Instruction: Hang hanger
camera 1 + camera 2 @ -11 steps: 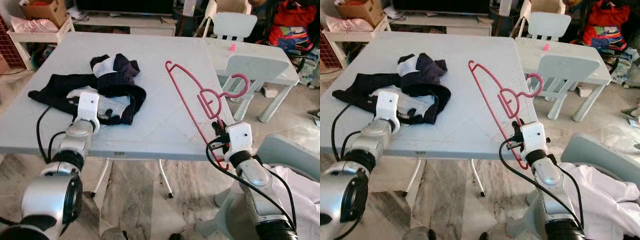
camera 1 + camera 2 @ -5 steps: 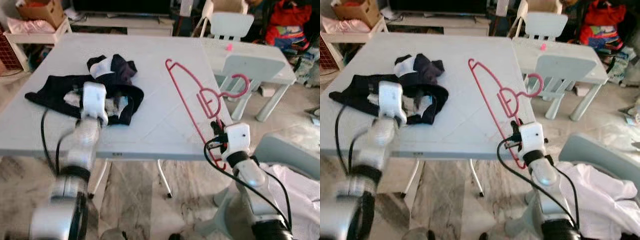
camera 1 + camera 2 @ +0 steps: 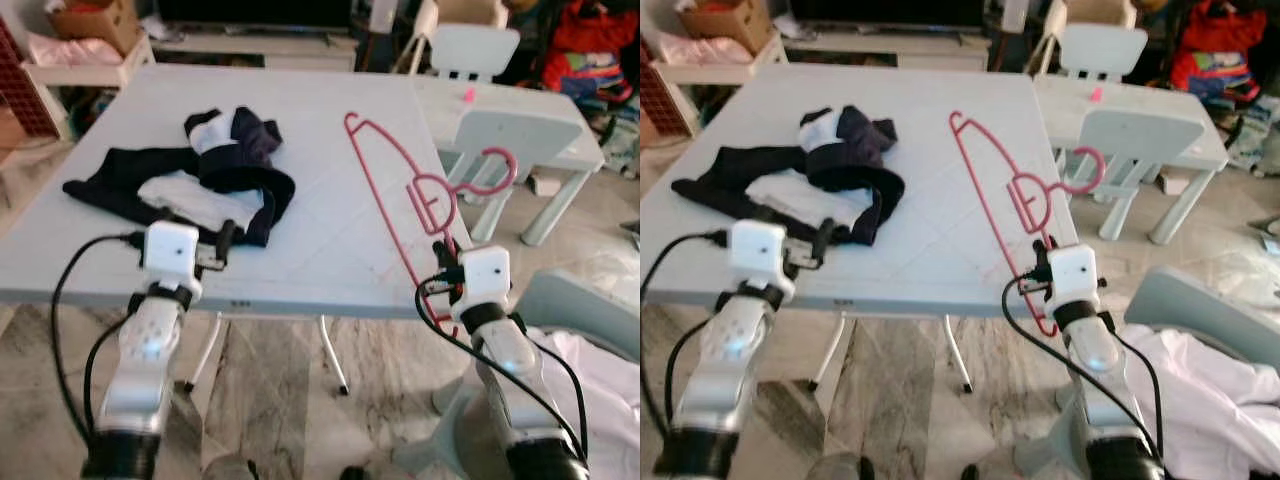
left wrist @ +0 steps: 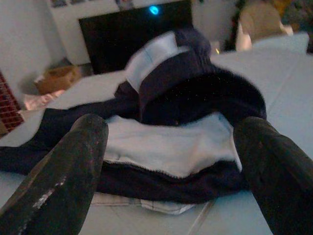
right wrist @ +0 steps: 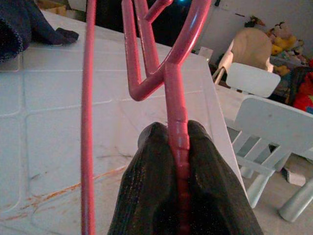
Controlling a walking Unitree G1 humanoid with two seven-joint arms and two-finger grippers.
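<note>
A pink plastic hanger [image 3: 400, 195] lies at a slant over the right part of the grey table [image 3: 320, 250], its hook [image 3: 490, 170] sticking out past the right edge. My right gripper [image 3: 447, 270] is shut on the hanger's lower end at the table's front right corner; in the right wrist view the fingers [image 5: 146, 186] clamp the ridged pink bar [image 5: 177, 112]. A dark garment with a white lining [image 3: 205, 175] lies crumpled on the left half. My left gripper [image 3: 215, 250] stands open at the front edge, just short of the garment [image 4: 166, 142], with nothing between its fingers [image 4: 73, 161].
A small pale table [image 3: 530, 110] and child chairs [image 3: 470, 45] stand close to the right. A white cloth [image 3: 600, 380] lies at the lower right, on a grey seat [image 3: 575, 300]. Boxes and shelves [image 3: 95, 30] stand behind at the left.
My left arm has drawn back from above the garment to the table's front edge, with its gripper open. The right gripper keeps its hold on the hanger in about the same place.
</note>
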